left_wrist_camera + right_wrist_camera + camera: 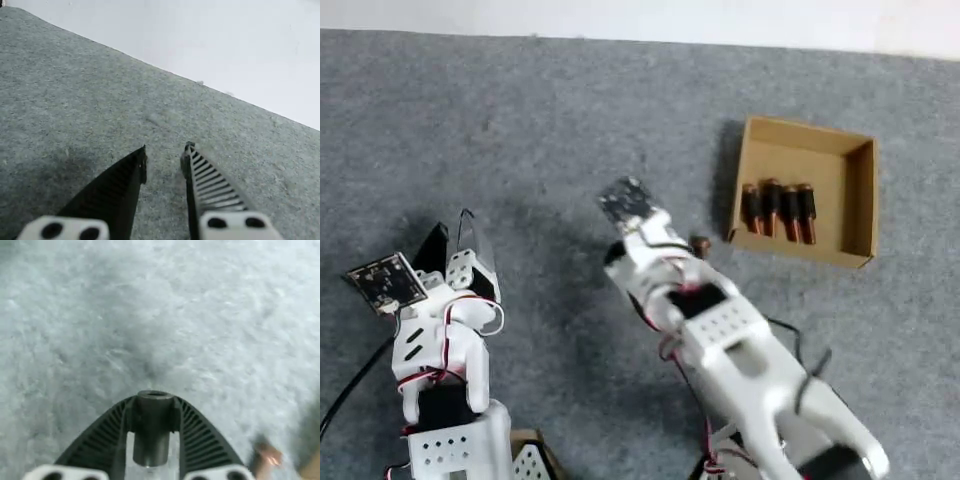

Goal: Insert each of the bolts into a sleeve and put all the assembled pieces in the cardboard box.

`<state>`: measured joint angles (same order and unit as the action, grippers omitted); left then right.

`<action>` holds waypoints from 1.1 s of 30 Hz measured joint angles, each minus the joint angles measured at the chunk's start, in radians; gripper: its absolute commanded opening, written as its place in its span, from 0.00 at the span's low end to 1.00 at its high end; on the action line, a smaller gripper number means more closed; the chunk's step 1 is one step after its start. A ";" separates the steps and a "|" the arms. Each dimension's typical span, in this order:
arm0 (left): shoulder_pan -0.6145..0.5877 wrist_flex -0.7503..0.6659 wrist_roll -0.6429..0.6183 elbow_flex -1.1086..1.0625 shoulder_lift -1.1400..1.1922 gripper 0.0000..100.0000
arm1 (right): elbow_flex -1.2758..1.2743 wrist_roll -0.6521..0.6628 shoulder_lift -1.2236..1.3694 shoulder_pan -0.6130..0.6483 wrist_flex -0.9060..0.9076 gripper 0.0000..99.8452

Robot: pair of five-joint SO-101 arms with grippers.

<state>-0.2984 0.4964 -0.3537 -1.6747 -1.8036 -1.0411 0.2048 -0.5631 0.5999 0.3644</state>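
My right gripper [152,407] is shut on a dark, hollow sleeve [151,430] that stands upright between its fingers, low over the grey carpet. A copper-coloured bolt [700,243] lies on the carpet just beside this arm's wrist and left of the cardboard box [855,200]; in the right wrist view the bolt [267,457] sits off to one side of the held sleeve. Several assembled pieces [778,210] lie side by side in the box. My left gripper [165,160] is open over bare carpet, nothing between its fingers, at the table's left [457,235].
Grey carpet [520,130] covers the table up to a white wall at the back. The right arm's body [740,350] stretches from the front edge toward the middle. A cardboard corner [535,445] shows by the left arm's base.
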 measured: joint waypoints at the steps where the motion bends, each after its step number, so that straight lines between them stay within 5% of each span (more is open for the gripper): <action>1: 0.000 0.000 0.000 0.000 0.000 0.13 | -0.040 0.000 -0.046 -0.017 0.000 0.00; 13: 0.015 0.000 0.000 0.000 0.000 0.13 | -0.520 -0.049 -0.779 -0.270 0.000 0.00; 19: 0.092 0.021 0.109 0.000 0.000 0.13 | -0.634 -0.114 -1.062 -0.423 0.000 0.00; 33: 0.143 0.051 0.190 0.000 0.000 0.13 | -0.634 -0.120 -1.243 -0.554 0.038 0.00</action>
<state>-0.1557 0.5470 -0.1634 -1.6747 -1.8036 -1.6747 0.0852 -1.8059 0.0460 0.4028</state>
